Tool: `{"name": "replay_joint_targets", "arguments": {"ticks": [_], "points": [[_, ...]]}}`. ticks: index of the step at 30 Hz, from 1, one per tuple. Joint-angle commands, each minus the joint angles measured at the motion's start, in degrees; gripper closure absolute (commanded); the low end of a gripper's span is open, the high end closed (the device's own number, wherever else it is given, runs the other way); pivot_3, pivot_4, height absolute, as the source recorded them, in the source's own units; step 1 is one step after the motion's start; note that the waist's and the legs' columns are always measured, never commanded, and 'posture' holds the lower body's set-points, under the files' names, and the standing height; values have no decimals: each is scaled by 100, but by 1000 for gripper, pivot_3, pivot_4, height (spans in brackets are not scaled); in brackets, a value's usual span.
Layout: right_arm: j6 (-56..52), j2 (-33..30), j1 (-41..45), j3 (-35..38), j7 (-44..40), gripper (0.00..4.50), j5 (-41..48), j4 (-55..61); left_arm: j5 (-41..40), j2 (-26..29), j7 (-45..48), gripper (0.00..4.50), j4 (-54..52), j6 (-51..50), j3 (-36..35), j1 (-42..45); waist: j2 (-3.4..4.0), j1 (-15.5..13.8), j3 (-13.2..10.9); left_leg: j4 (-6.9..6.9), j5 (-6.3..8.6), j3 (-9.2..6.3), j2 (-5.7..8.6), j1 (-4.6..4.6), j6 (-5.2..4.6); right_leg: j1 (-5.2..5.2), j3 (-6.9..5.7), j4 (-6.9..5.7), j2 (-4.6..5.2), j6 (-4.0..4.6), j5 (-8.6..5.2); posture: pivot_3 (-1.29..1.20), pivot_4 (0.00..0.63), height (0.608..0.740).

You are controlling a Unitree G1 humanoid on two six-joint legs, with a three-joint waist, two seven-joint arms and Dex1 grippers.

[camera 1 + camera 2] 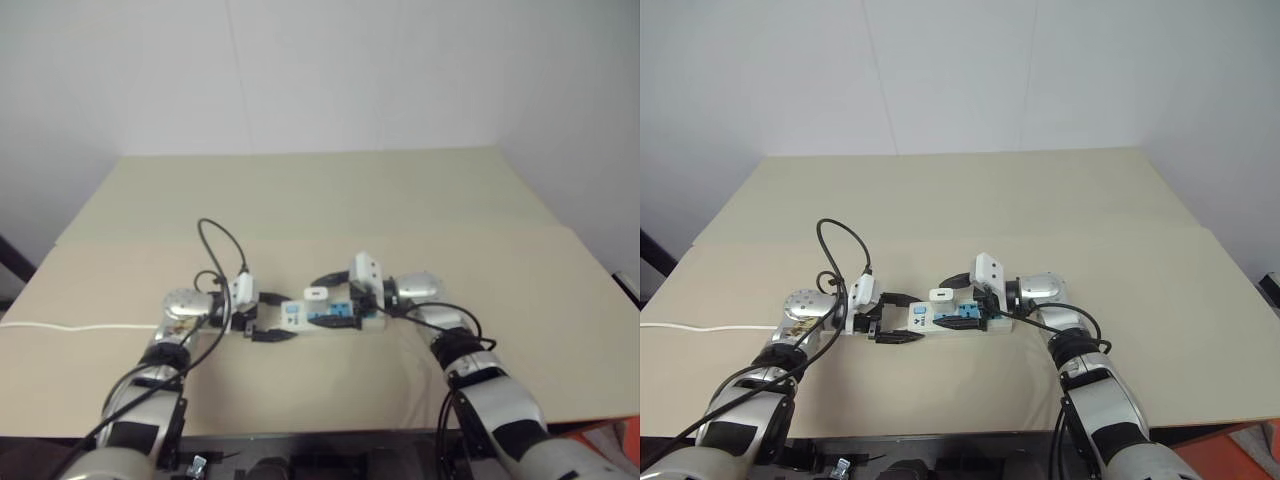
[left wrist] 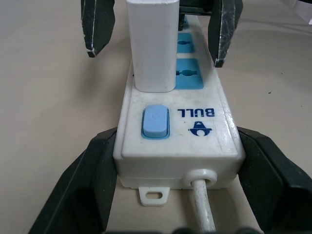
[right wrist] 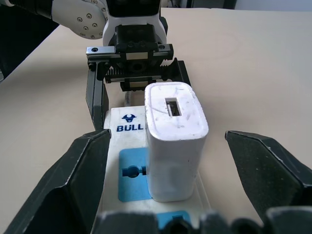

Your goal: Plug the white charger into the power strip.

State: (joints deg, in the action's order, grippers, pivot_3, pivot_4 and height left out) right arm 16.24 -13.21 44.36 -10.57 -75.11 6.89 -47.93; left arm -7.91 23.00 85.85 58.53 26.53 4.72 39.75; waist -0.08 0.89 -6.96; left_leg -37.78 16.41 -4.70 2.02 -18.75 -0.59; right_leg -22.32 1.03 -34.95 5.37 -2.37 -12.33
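Observation:
The power strip [image 1: 335, 320] lies flat across the table's near middle, between my two grippers. My left gripper [image 1: 272, 317] is partly open around its switch end; in the left wrist view the black fingers [image 2: 85, 185] are at both sides of the strip [image 2: 195, 141] beside the blue switch [image 2: 155, 122]. The white charger [image 1: 316, 294] stands upright in the outlet nearest that switch, seated against the strip's face [image 3: 173, 146]. My right gripper [image 3: 165, 139] is open, with one finger on each side of the charger and a clear gap on both sides.
The strip's thin white cord [image 1: 70, 326] runs left along the table towards its edge. A black cable loop [image 1: 225, 245] rises over my left wrist. The beige table [image 1: 330, 200] stretches far back to a white wall; its front edge is close below my arms.

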Motion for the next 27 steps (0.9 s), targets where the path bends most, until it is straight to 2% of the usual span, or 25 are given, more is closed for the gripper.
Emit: {"name": "replay_joint_targets", "arguments": {"ticks": [1,2,7,12,16,18,22,27], "points": [[-21,-131,-77,7,-55,0,-66,-22,194,-122,-178,258,187,24,75,-11,-1,0,-3,0,0,1,0,-1,0,-1,0,0,0,0,0,0,150,740],[-59,-141,-65,13,-75,0,-49,-8,105,-153,-161,8,182,43,-11,23,-1,-2,-3,0,0,0,0,-5,0,-4,0,1,0,0,0,0,150,740],[-276,-228,-67,28,-300,0,70,227,-81,-51,99,8,-189,106,-182,21,-2,-2,-5,-1,0,0,1,-32,0,-27,-3,2,1,-1,-2,0,150,740],[-376,-468,-330,156,-162,0,242,1101,-478,353,229,8,-1400,-294,-366,-311,-9,36,-22,-1,-2,-8,-4,-90,4,-98,2,-13,-2,6,3,0,150,740],[-1065,-1145,-734,413,-369,0,693,2475,-1393,1106,481,8,-3305,-1585,-763,-989,-7,111,-32,-7,-8,-11,-2,-166,13,-185,14,-36,3,9,8,0,150,740],[-1312,-1512,-937,558,-327,0,816,3020,-1629,1502,486,8,-3938,-1968,-938,-1330,-6,134,-38,-5,-7,-12,-4,-178,11,-196,15,-30,4,8,7,0,150,740],[-1657,-2467,-1476,916,-441,0,973,3796,-1600,2227,515,8,-4413,-1963,-1234,-2083,-5,133,-48,13,-1,-5,-5,-168,3,-186,15,-4,3,8,6,0,150,740],[-1871,-3378,-2195,1423,-515,0,1170,4257,-1729,2612,353,8,-4587,-2006,-1665,-2762,-27,79,-101,19,-1,15,-8,-153,2,-177,14,17,4,10,2,0,150,740]]}}
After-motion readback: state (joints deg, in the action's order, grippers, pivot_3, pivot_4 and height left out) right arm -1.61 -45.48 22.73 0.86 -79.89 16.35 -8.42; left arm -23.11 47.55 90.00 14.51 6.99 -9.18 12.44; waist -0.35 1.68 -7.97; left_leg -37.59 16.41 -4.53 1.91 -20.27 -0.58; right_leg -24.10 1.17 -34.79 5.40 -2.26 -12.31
